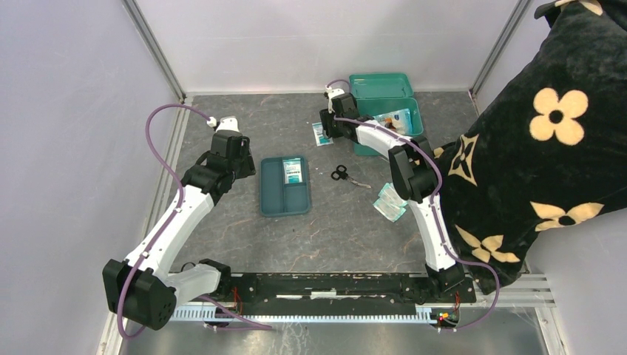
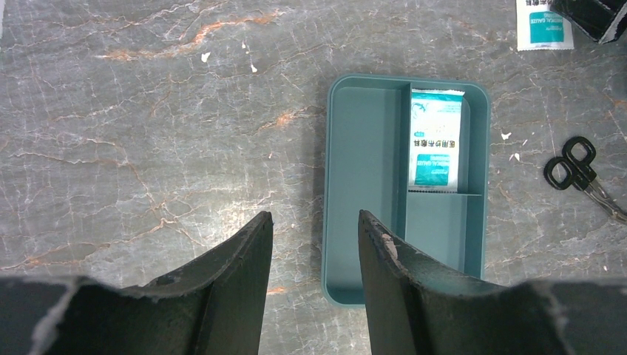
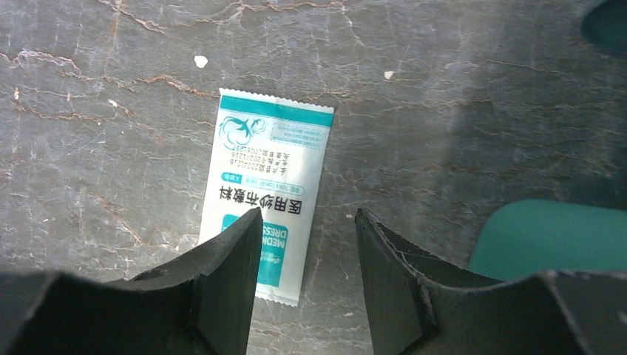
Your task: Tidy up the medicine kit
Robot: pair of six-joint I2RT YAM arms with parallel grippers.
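My left fingers (image 2: 229,288) hung part open, empty, over the desk (image 2: 148,111) beside the divided tray (image 2: 366,185). My right fingers (image 3: 222,288) were part open too, holding nothing, above a flat gauze packet (image 3: 270,177). The medicine kit (image 1: 381,86) sat lid-open at the desk's far right.

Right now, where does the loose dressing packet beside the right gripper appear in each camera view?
Top external: the dressing packet lies just left of the medicine kit.
Left wrist: top right corner, beyond the divided tray.
Right wrist: centre, its near end hidden by a finger.
Shared landmark: the right gripper, close beside the packet in every view.
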